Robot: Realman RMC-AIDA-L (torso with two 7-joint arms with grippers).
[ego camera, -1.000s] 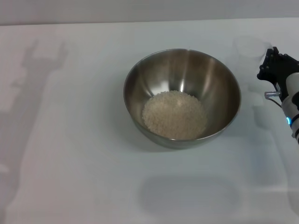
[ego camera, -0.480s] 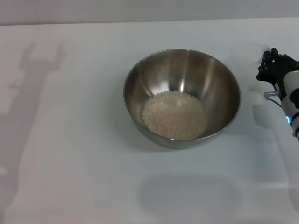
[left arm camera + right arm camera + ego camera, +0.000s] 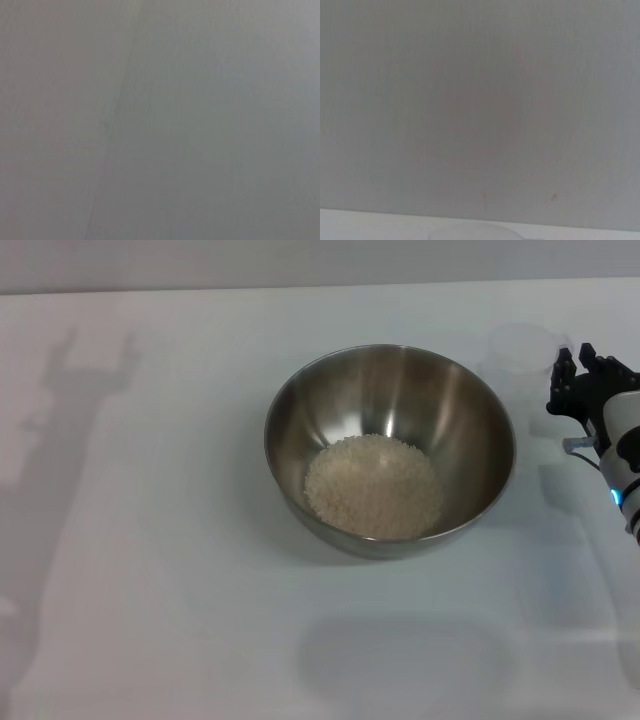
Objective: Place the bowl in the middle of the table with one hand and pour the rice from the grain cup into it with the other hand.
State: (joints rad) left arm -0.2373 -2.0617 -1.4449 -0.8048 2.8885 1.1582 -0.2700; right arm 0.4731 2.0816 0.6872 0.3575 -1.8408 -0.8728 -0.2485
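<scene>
The bowl (image 3: 470, 410), large and shiny steel, stands in the middle of the table (image 3: 150, 540). The rice (image 3: 373, 485) lies in it as a pale mound. The grain cup (image 3: 522, 346), small and translucent, stands upright on the table behind and to the right of the bowl, and looks empty. My right gripper (image 3: 585, 380) is just to the right of the cup, fingers spread, holding nothing. A faint curved rim at the edge of the right wrist view (image 3: 470, 232) may be the cup. My left gripper is out of view; only its shadow falls at the far left.
The left arm's shadow (image 3: 70, 410) lies across the left side of the table. A faint grey reflection (image 3: 405, 660) shows on the table in front of the bowl. The left wrist view shows only a plain grey surface.
My right gripper has begun to open its fingers at the grain cup, which now shows more fully. The left arm's shadow has shifted a little at the far left. Bowl and rice have not moved.
</scene>
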